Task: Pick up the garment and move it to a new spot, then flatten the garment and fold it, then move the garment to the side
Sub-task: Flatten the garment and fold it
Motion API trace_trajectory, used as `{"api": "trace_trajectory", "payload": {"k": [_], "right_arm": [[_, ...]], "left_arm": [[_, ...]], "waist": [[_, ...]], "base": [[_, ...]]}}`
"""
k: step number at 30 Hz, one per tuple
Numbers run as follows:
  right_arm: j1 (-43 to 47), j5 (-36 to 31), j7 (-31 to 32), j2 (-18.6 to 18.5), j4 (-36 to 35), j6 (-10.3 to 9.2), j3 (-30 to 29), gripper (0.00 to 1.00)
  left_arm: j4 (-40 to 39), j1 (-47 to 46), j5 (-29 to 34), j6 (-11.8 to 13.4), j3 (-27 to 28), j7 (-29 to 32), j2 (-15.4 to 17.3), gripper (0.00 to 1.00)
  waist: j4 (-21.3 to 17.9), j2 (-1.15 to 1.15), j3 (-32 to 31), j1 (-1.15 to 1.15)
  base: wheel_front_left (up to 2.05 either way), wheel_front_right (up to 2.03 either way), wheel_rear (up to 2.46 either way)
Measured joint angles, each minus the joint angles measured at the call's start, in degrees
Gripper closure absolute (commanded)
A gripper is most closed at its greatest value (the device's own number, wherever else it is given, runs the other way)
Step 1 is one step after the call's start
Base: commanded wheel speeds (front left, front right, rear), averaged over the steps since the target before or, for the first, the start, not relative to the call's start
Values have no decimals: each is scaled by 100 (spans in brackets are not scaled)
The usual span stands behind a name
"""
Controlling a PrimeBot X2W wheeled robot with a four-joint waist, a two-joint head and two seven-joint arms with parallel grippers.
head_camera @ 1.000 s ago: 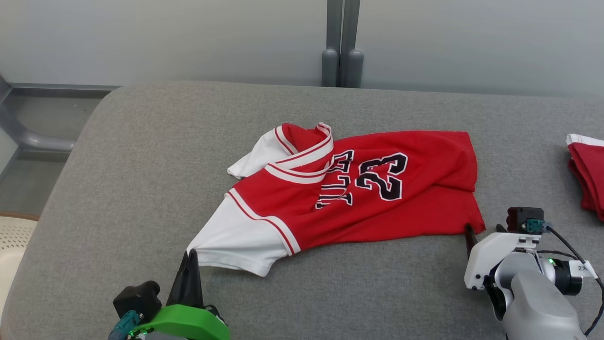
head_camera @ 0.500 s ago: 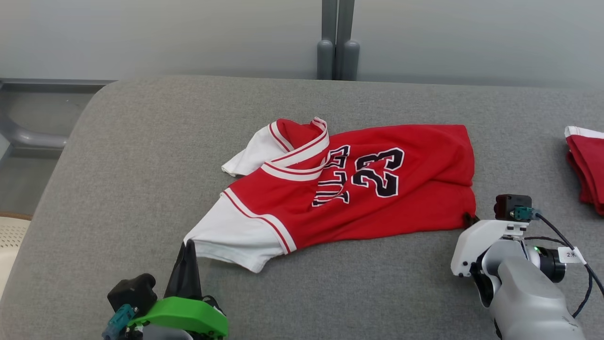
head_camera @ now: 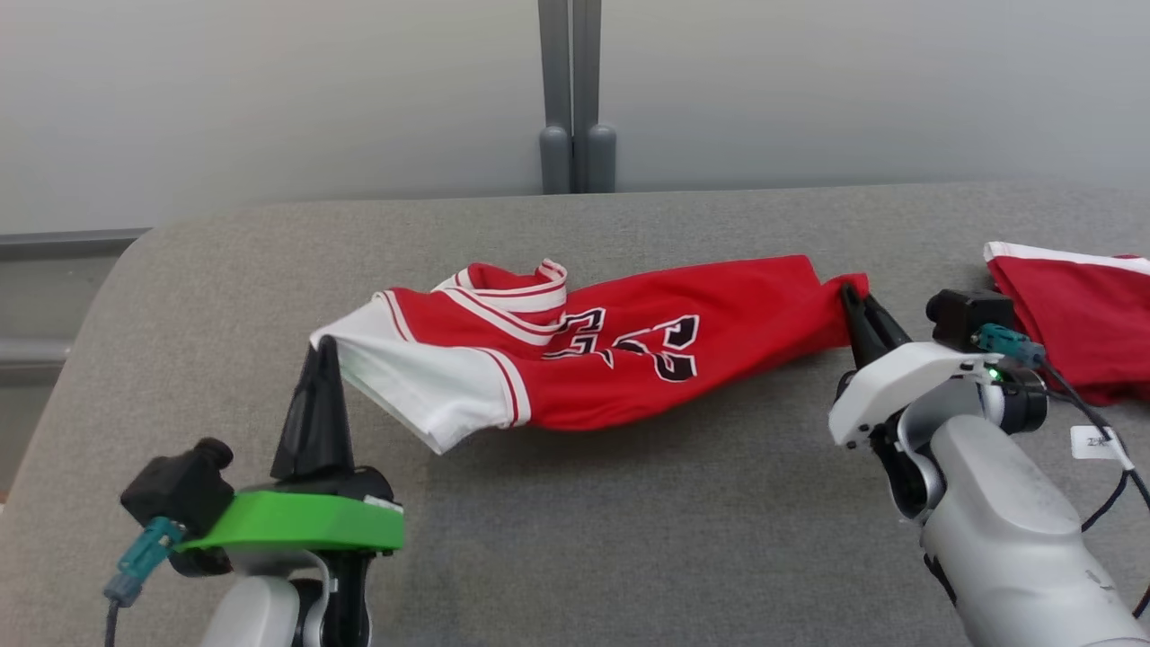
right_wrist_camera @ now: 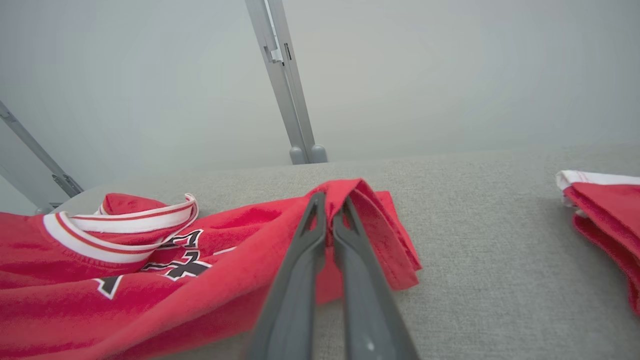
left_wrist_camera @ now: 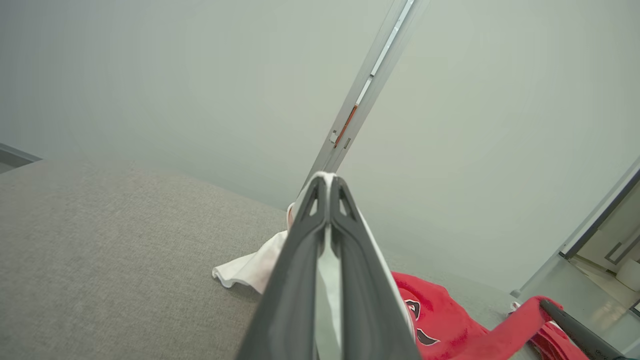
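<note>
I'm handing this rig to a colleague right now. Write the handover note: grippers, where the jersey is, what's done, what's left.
Left gripper: shut on the white sleeve edge of the jersey.
Right gripper: shut on the jersey's red hem corner.
Jersey: stretched between the two grippers, ends raised, middle sagging toward the grey padded surface; crumpled, not flat. A folded red garment lies on the surface to the robot's right.
Done: both ends gripped, jersey partly raised.
Left: carry it to a new spot, flatten it, fold it, move it to the side.
</note>
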Motion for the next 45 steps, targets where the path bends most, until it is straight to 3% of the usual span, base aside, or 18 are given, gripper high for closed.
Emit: {"api": "trace_trajectory", "payload": {"k": [5, 11, 21, 26, 30, 34, 40, 45], "right_arm": [[377, 755, 110, -682, -1543, -1, 430, 100], [1017, 1226, 431, -1187, -3677, -3, 111, 100], [1887, 1063, 1501, -995, -7054, -3, -1040, 100], [2036, 876, 2076, -748, -7822, -3, -1370, 100], [1970, 768, 2407, -577, -7733, -3, -1405, 100], [1360, 758, 2497, -476, -6983, -3, -1290, 100], [-720, 458, 2178, -332, -4982, -4, -1016, 100], [-2625, -279, 1456, -116, -2954, -4, -1123, 100]], "left_arm": [[-888, -141, 3, -40, 235, -7, 176, 100], [-2150, -314, 49, 38, 412, 233, 492, 100], [-3908, -1100, 379, 200, 516, 982, 1051, 100], [-4069, -1558, 413, 201, 444, 1391, 1232, 100], [-3661, -1988, 400, 138, 370, 1603, 1279, 100], [-2859, -2621, 370, -25, 257, 1768, 1326, 100], [-946, -4377, 720, -314, 49, 1806, 1363, 100], [738, -6138, 1176, -218, 93, 1023, 1122, 100]], "waist": [[-249, 0, -162, 0], [-529, 0, -365, 0], [-878, 0, -535, 0], [-922, 0, -439, 0], [-911, 0, -255, 0], [-878, 0, -4, 0], [-812, 0, 527, 0], [-732, 0, 987, 0]], "base": [[0, 0, 0], [0, 0, 0], [0, 0, 0], [0, 0, 0], [0, 0, 0], [0, 0, 0], [0, 0, 0], [0, 0, 0]]}}
